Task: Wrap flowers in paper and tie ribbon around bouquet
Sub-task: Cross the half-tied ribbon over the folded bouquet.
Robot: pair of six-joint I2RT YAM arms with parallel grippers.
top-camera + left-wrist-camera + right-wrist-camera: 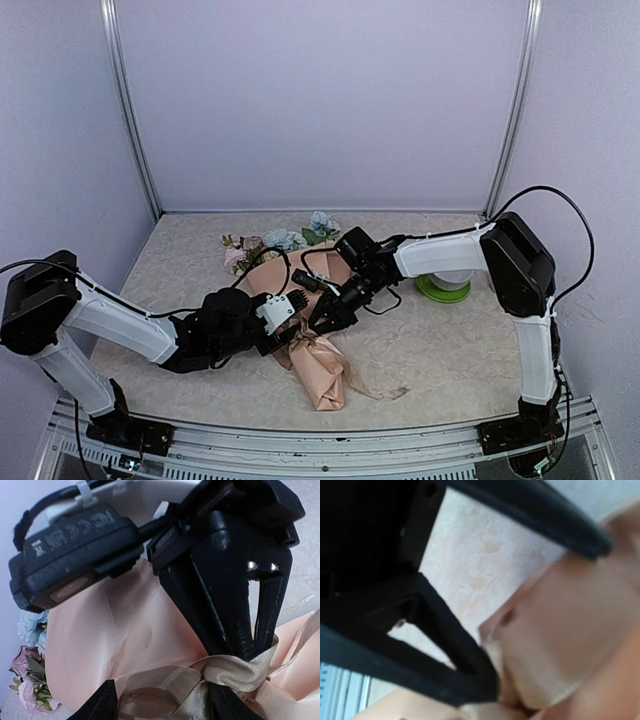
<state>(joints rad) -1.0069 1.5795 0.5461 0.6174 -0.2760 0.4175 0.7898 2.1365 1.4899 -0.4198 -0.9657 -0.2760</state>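
The bouquet lies on the table, its peach paper [320, 368] cone pointing toward me with the flowers [275, 240] at its far end. In the left wrist view the paper [125, 630] fills the middle and the flowers [30, 680] show at lower left. The beige ribbon [170, 685] loops round the cone's narrow neck, and a loose ribbon [385, 392] tail trails to the right. My left gripper [285, 335] sits at the neck; in its own view this gripper [162, 697] is open astride the ribbon loop. My right gripper [322, 318] reaches in from the right, and its fingertips [250, 647] pinch the ribbon's knot. The right wrist view is blurred, showing paper, the gripper and some of the table top.
A green-based white roll [443, 287] stands on the table to the right of the bouquet, behind the right arm. Both arms crowd the bouquet's neck. Pale walls and metal posts close the table [180, 260] at the back and sides.
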